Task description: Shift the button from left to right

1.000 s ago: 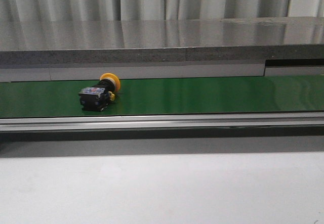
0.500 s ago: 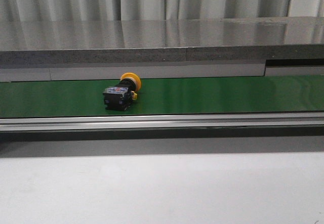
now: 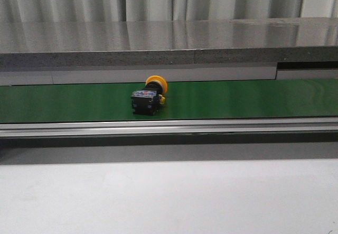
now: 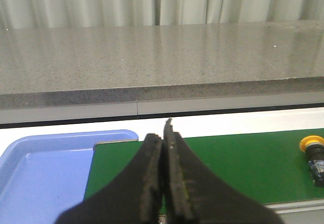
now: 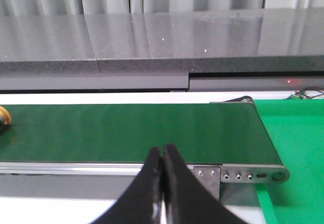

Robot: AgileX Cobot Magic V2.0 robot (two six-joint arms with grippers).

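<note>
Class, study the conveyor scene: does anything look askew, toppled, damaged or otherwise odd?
Yes: the button lies tipped on its side on the green belt, its yellow cap facing the back rail rather than up. No damage or spill shows. Both the left gripper and the right gripper are shut, away from it.

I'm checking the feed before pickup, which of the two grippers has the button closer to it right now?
The left gripper: its wrist view shows most of the button, cap and black body, on the green belt. The right gripper sees only an orange sliver at the frame edge.

One button (image 3: pixel 148 97), one green belt (image 3: pixel 237 99), one blue tray (image 4: pixel 40 168), two claws (image 4: pixel 164 150) (image 5: pixel 162 158).
</note>
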